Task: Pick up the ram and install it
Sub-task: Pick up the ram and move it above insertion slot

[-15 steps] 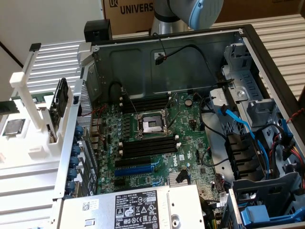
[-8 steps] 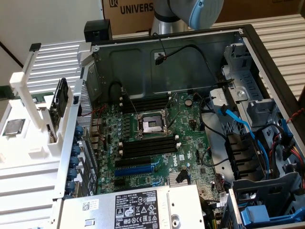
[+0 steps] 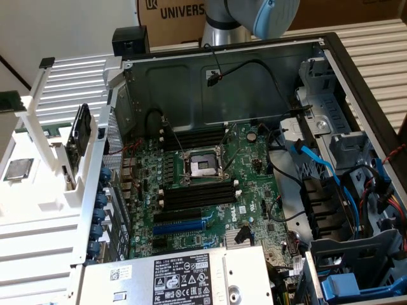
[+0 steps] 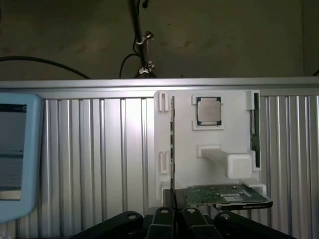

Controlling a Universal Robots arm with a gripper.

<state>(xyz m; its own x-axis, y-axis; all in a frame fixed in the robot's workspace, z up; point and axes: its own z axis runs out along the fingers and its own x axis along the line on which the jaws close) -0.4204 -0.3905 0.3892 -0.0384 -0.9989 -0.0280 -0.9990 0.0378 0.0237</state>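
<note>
The tool (image 4: 177,213) is hanging over the ribbed silver metal table (image 4: 99,149). Its two black fingers (image 4: 162,219) are sitting almost together with a thin slit between them, so it is closed and gripping the ram.

The ram (image 4: 172,144), a long, thin circuit-board stick seen edge-on, is held in the air above a flat white plastic holder (image 4: 219,134). It is held in the tool, in line with the slit between the fingers.

A square silver processor chip (image 4: 208,110) is lying flat in a recess of the holder. It is resting between the ram and a second thin green board stick (image 4: 255,130), which is standing on edge at the holder's other side. A green circuit card with a black part on it (image 4: 224,196) is sitting at the end of the holder nearest the tool. A pale blue-framed screen (image 4: 15,154) is showing well apart from the holder.

In the exterior view, the arm's grey-blue joint (image 3: 257,14) is showing at the top, behind the far wall of an open dark metal computer case (image 3: 356,82). Inside the case a green motherboard (image 3: 219,219) is lying flat, and long black plastic memory slots (image 3: 198,194) are running on both sides of a silver processor socket (image 3: 202,166). The white holder is sitting on the table at the exterior view's left of the case — outside it.
</note>
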